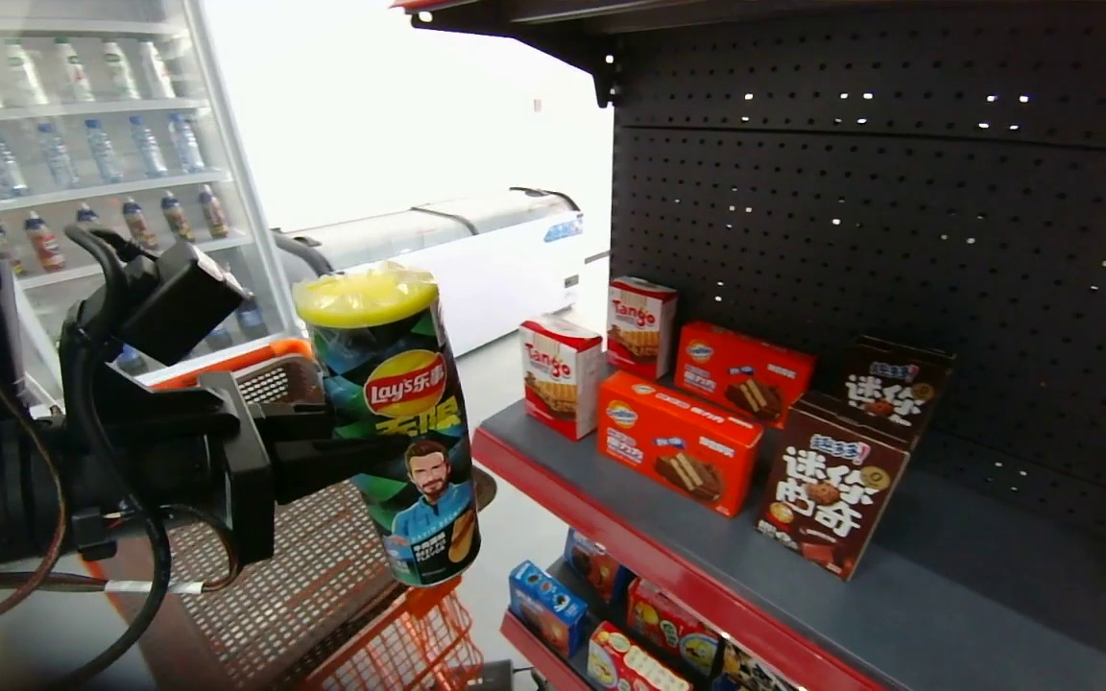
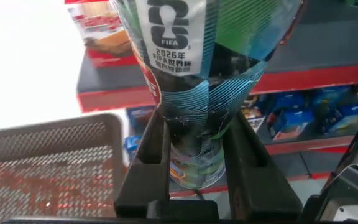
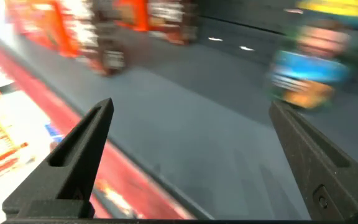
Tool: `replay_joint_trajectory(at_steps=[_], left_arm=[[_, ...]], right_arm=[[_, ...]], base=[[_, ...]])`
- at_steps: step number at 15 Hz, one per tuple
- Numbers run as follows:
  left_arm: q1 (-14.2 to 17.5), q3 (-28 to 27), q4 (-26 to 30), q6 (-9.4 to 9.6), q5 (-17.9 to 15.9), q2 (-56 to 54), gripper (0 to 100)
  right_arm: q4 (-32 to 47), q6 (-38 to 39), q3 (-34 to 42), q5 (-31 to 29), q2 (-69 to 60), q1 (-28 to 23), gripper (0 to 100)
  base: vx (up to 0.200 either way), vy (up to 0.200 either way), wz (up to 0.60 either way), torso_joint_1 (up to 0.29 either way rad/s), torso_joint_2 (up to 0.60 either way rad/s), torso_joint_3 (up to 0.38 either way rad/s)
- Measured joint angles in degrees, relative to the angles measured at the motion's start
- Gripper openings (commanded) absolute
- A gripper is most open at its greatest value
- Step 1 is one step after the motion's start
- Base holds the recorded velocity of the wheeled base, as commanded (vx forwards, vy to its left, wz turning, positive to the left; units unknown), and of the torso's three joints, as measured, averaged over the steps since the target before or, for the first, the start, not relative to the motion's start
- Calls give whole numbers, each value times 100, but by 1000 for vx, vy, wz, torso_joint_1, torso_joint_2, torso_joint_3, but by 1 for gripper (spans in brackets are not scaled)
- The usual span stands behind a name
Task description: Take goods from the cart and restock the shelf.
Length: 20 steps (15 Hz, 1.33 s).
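Can (image 1: 390,413) upright, clamped between left gripper (image 2: 196,127) fingers (image 2: 151,162).

Your left gripper (image 1: 361,443) holds the can (image 1: 399,384) upright above the cart (image 1: 313,576), left of the shelf (image 1: 947,595); boxes (image 1: 678,441) stand in two rows on the shelf, and your right gripper (image 3: 191,109) hangs over its board.

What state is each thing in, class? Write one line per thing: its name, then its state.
chips can, upright, lid on, held near the cart, not yet on the shelf.
left gripper, shut on the chips can.
right gripper, open, empty, above the shelf.
shelf, partly stocked.
wafer boxes, upright on the shelf.
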Motion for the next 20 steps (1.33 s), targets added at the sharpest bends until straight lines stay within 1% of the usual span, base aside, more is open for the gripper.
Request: replay_joint_trajectory(at_steps=[3, 4, 10, 15, 20], left_arm=[[-18, -18, -20, 0, -11, -9, 0], [-83, -20, -20, -2, -5, -13, 0], [-724, -13, 35, 0, 5, -207, 0], [-791, 100, 41, -2, 17, -286, 0], [-758, 160, 24, -2, 17, -300, 0]], right_arm=[[2, 0, 0, 0, 0, -5, 100], [-1, 0, 0, 0, 0, -5, 100], [-1, 0, 0, 0, 0, -5, 100], [-1, 0, 0, 0, 0, -5, 100], [-1, 0, 0, 0, 0, -6, 100]], base=[[0, 0, -600, 2, 2, 7], [0, 0, -600, 2, 2, 2], [0, 0, -600, 2, 2, 5], [0, 0, -600, 2, 5, 2], [0, 0, 0, 0, 0, 0]])
